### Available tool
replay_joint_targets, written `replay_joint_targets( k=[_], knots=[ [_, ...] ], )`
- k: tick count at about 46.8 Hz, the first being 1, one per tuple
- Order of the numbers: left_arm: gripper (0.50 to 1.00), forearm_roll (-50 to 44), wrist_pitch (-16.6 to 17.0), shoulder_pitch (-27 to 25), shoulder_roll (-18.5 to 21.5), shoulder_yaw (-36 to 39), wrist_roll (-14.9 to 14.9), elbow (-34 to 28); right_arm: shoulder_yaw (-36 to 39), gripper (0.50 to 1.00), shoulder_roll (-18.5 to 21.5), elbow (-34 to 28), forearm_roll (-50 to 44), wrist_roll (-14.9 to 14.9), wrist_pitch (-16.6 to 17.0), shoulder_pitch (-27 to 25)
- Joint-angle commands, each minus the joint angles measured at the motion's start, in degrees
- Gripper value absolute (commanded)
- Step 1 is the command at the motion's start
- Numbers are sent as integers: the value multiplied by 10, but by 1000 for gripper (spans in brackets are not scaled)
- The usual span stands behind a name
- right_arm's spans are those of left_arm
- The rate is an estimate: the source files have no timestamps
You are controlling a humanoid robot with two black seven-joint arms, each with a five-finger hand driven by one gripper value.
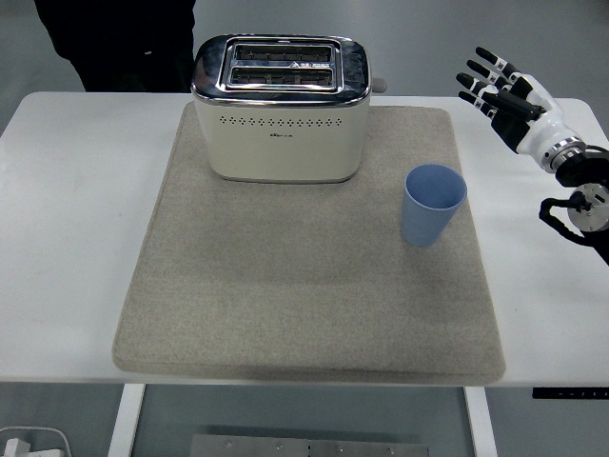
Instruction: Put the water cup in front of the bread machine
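A light blue water cup (433, 204) stands upright and empty on the right part of a beige mat (304, 286). The bread machine, a cream two-slot toaster (282, 108) with a chrome top, sits at the mat's far middle, to the cup's upper left. My right hand (499, 88) hovers over the table's far right, above and to the right of the cup and well apart from it. Its fingers are spread and hold nothing. The left arm does not show.
The white table (76, 209) extends to the left and right of the mat. A person in dark clothing (119, 38) stands behind the far edge at the upper left.
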Motion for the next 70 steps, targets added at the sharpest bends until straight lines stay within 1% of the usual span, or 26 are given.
replay_joint_targets(
  k=[1, 14, 17, 20, 25, 34, 39, 43, 48, 51, 57, 62, 67, 70],
  knots=[
    [1000, 0, 0, 0, 0, 0, 0, -1, 0, 926, 0, 0, -1, 0, 1, 0],
    [1000, 0, 0, 0, 0, 0, 0, -1, 1, 926, 0, 1, 0, 1, 2, -1],
    [1000, 0, 0, 0, 0, 0, 0, -1, 1, 926, -2, 1, 0, 1, 5, -1],
    [1000, 0, 0, 0, 0, 0, 0, -1, 1, 926, -6, 1, 1, 1, 15, -2],
    [1000, 0, 0, 0, 0, 0, 0, 0, 2, 926, -12, 1, 1, 1, 48, -10],
    [1000, 0, 0, 0, 0, 0, 0, 0, 2, 926, -53, 7, 1, 3, 127, -33],
    [1000, 0, 0, 0, 0, 0, 0, 0, 1, 926, -78, 10, -2, 15, 172, -49],
    [1000, 0, 0, 0, 0, 0, 0, -1, 1, 926, -103, 14, -21, 23, 211, -65],
    [1000, 0, 0, 0, 0, 0, 0, 0, 1, 926, -124, 18, -64, 33, 240, -86],
    [1000, 0, 0, 0, 0, 0, 0, 0, 1, 926, -135, 20, -94, 45, 246, -97],
    [1000, 0, 0, 0, 0, 0, 0, 1, 2, 926, -149, 25, -143, 88, 264, -114],
    [1000, 0, 0, 0, 0, 0, 0, 1, 2, 926, -164, 40, -174, 110, 264, -123],
    [1000, 0, 0, 0, 0, 0, 0, 1, 2, 926, -171, 66, -194, 118, 255, -132],
    [1000, 0, 0, 0, 0, 0, 0, 0, 2, 926, -173, 78, -201, 118, 242, -139]
  ],
)
